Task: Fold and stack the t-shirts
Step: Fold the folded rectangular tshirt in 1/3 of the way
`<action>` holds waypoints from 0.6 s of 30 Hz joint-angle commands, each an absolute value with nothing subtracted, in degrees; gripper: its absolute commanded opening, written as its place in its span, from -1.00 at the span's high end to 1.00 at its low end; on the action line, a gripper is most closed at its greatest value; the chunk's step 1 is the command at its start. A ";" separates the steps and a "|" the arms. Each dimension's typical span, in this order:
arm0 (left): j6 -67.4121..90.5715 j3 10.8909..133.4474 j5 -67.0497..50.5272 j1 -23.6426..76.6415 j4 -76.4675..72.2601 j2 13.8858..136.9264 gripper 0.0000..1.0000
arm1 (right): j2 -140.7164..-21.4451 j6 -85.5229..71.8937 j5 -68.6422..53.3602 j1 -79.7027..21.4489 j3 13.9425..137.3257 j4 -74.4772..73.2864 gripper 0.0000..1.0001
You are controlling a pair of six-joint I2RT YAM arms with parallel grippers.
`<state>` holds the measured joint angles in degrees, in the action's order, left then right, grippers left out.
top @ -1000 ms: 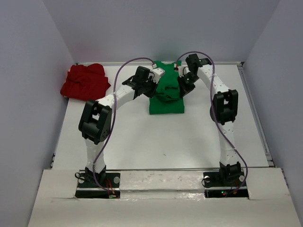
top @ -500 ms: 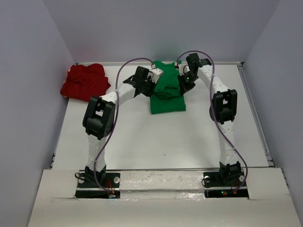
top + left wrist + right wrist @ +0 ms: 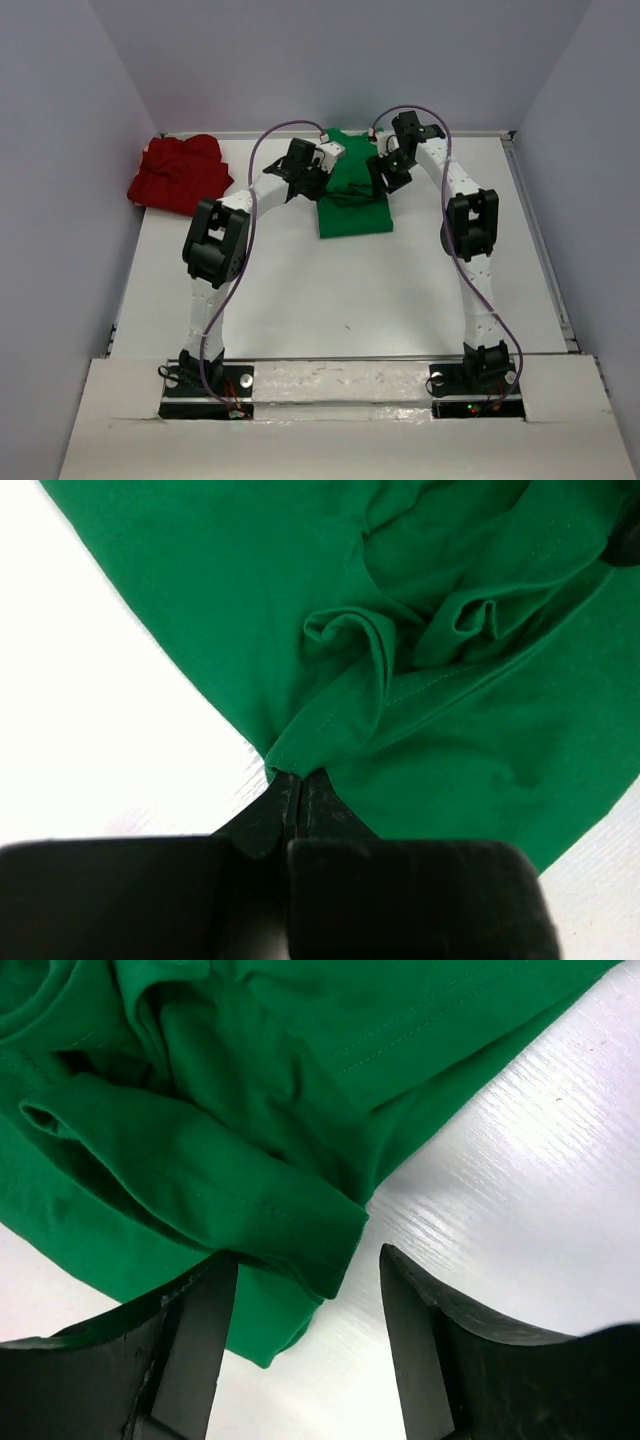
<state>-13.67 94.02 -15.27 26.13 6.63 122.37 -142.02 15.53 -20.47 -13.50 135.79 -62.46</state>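
The green t-shirt [image 3: 352, 195] lies partly folded at the back middle of the white table, its far part bunched up. My left gripper [image 3: 320, 172] sits at its left edge, shut on a pinch of green cloth [image 3: 320, 735]. At the shirt's right edge my right gripper [image 3: 385, 172] stands open, a folded green sleeve edge [image 3: 300, 1230] lying loose between its fingers [image 3: 205, 1330]. The red t-shirt [image 3: 180, 172] lies crumpled in a heap at the far left corner, away from both grippers.
The white table [image 3: 330, 290] is walled in by grey panels on the left, back and right. Both arm bases [image 3: 205, 380] stand at the near edge. A raised rail [image 3: 545, 250] runs along the table's right side.
My right gripper has opened and let go of the green shirt's right edge. Both grippers moved slightly toward the back, and the shirt's folded part now lies flatter.
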 commanded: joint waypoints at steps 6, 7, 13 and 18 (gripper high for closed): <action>-13.97 98.61 -15.38 25.93 4.22 122.70 0.26 | -140.98 16.26 -19.51 -13.18 137.20 -59.94 -0.77; -14.06 98.44 -14.86 25.84 4.13 122.52 0.08 | -140.72 16.17 -19.25 -13.18 137.11 -59.77 -0.79; -15.55 94.84 -10.55 25.93 4.04 117.78 -0.86 | -136.24 15.38 -17.93 -13.18 135.88 -57.22 -0.96; -18.28 90.71 -3.88 25.49 4.92 109.44 -0.98 | -128.69 15.03 -16.00 -13.18 132.29 -52.92 -0.99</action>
<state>-15.66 92.51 -9.37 26.13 5.76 120.27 -138.89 15.33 -17.67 -13.50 133.43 -58.61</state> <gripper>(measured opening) 0.990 0.994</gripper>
